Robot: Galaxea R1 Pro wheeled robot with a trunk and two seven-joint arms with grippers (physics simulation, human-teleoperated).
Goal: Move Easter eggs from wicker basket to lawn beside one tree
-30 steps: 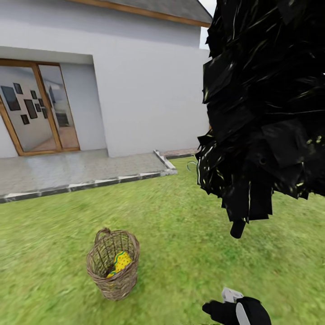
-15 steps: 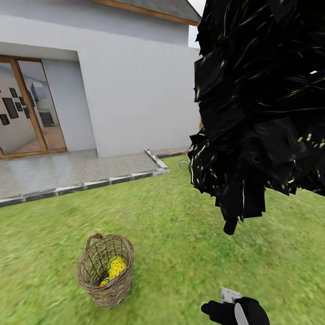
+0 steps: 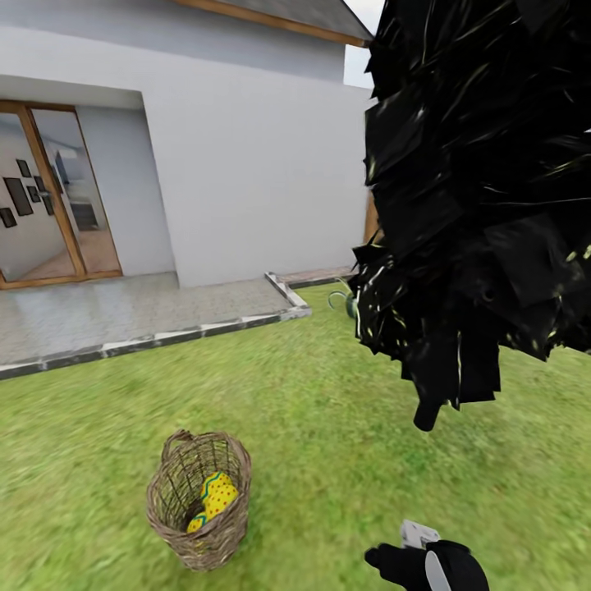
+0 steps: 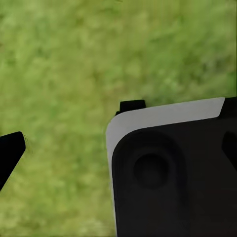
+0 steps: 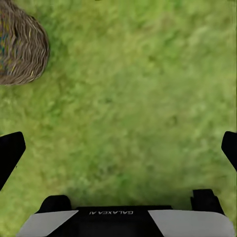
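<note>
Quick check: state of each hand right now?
Left hand: cannot be told, one fingertip in sight over grass.
Right hand: open, empty, fingers spread wide over the lawn near the basket.

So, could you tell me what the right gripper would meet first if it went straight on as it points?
Probably bare lawn: the open right gripper points down at grass, with the basket off to one side.

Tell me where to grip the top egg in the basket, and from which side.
Grip the top Easter egg across its narrow middle, coming straight down through the wicker basket's open mouth. The woven walls block any sideways approach, and its upper surface looks exposed. The right gripper looks open.
</note>
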